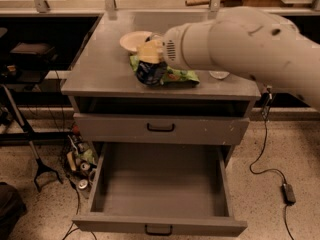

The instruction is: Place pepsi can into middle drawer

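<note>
The gripper (pixel 149 59) hangs over the front middle of the grey cabinet top (pixel 100 74) and is shut on the pepsi can (pixel 151 72), a dark blue can held tilted well above the surface. The can overlaps the left end of a green chip bag (pixel 180 77). The big white arm (pixel 250 44) reaches in from the right and hides the back right of the top. The middle drawer (pixel 160 189) stands pulled wide open below, its deep grey box empty, with a small black handle (pixel 158 230) on its front.
A white bowl (pixel 134 40) sits behind the gripper on the cabinet top. A clear plastic bottle end (pixel 219 74) shows under the arm at the right. The upper drawer front (pixel 161 128) is shut. Cables and clutter (pixel 77 164) lie on the floor at left, and a cord with an adapter (pixel 289 193) at right.
</note>
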`<control>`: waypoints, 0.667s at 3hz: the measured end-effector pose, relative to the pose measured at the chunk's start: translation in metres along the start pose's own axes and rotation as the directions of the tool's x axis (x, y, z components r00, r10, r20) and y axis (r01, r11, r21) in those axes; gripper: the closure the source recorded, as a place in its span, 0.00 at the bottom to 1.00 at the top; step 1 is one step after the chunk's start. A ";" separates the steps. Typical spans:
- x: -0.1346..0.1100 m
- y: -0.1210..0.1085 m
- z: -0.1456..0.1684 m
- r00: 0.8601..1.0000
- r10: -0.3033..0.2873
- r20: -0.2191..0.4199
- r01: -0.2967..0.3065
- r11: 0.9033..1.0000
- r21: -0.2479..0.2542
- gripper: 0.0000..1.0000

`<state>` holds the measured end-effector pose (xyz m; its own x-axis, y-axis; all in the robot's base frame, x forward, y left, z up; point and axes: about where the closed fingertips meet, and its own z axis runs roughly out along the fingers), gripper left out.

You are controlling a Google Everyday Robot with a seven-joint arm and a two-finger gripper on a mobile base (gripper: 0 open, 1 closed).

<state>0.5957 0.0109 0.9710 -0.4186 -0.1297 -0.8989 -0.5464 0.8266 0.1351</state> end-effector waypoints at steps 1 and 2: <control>0.043 -0.007 -0.021 0.999 0.004 -0.052 -0.003 1.000 0.015 1.00; 0.079 -0.003 -0.027 0.997 -0.032 -0.077 0.032 0.999 -0.005 1.00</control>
<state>0.5441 -0.0168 0.9107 -0.4556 -0.1977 -0.8680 -0.5626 0.8195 0.1087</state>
